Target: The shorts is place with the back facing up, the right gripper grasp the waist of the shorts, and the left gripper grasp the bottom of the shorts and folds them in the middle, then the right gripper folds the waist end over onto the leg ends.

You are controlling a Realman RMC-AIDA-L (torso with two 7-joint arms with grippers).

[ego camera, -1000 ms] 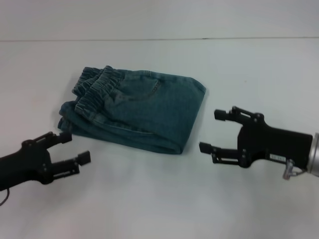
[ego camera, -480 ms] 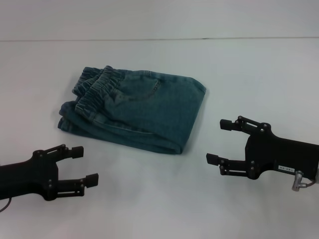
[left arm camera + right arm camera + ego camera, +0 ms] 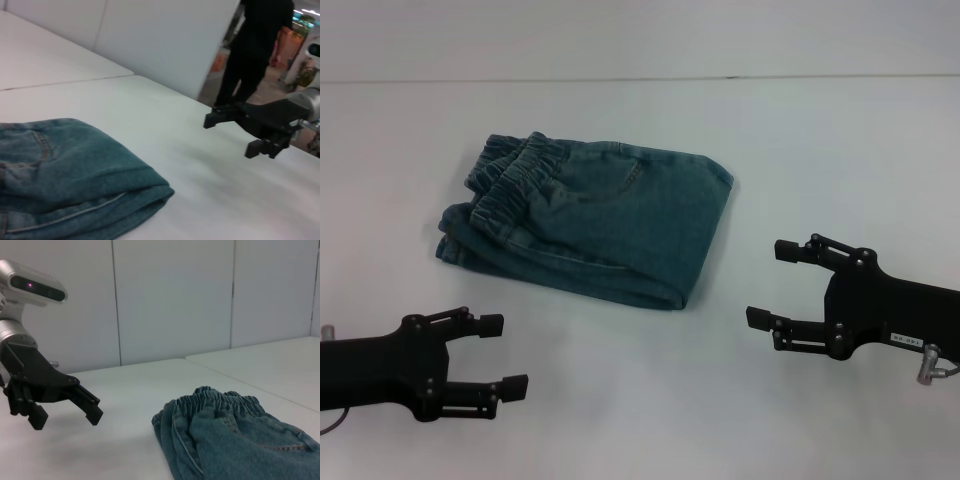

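Both grippers spread and clear of the folded shorts

Right gripper (image 3: 782,283), its 2 fingers spread and holding nothing, hovers over bare table (image 3: 620,400) just off the folded edge of the shorts (image 3: 605,215); left gripper (image 3: 503,355), likewise spread and empty, hangs nearer the robot, below the bundle's waist (image 3: 515,180) corner. The shorts lie in a compact folded stack ahead of and between the 2 claws, waistband on top toward the left side, long axis running left to right. By my judgement both folds look done. Neither claw touches cloth; the right one sits nearer it.
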